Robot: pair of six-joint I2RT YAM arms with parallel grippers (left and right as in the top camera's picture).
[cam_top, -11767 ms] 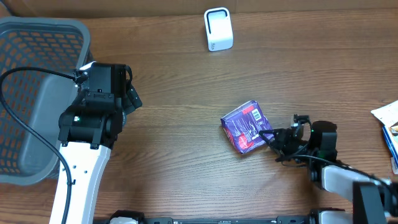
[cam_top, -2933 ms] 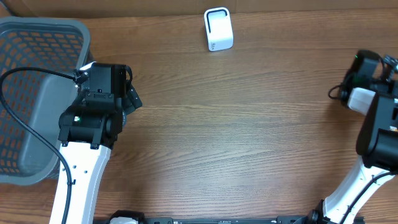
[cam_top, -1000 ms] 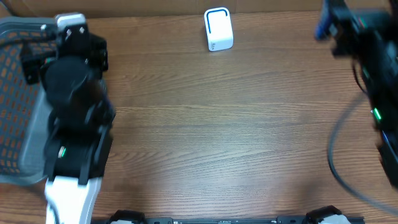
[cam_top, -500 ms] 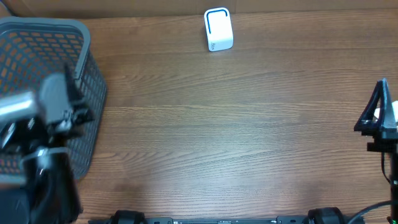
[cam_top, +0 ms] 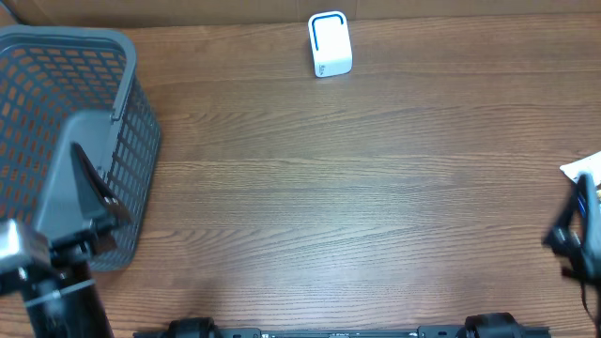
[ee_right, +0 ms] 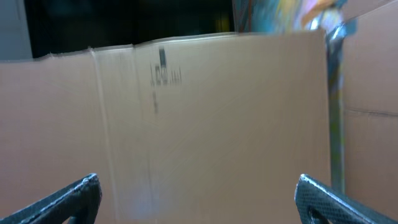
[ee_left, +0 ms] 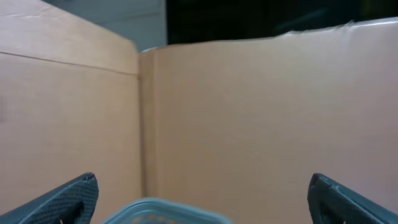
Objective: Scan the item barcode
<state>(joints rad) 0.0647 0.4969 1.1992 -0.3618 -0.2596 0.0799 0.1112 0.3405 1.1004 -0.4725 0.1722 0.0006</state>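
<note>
The item with the barcode is out of view now. A white scanner (cam_top: 330, 43) with a blue outline stands at the table's far edge. My left arm (cam_top: 56, 253) is raised high in the front left corner, beside the basket. My right arm (cam_top: 577, 235) shows only at the right edge. In the left wrist view the left gripper (ee_left: 202, 190) is open, with nothing between its fingertips (ee_left: 78, 190). The right gripper (ee_right: 198, 190) is open too, facing a cardboard wall (ee_right: 211, 112), with nothing between its fingertips (ee_right: 311, 190).
A grey mesh basket (cam_top: 131, 103) fills the left side of the table; its rim (ee_left: 155, 208) shows low in the left wrist view. Cardboard walls (ee_left: 261, 112) stand behind the table. A white sheet (cam_top: 584, 169) pokes in at the right edge.
Both arms have risen high above the table. The purple packet seen on the table much earlier is no longer there.
</note>
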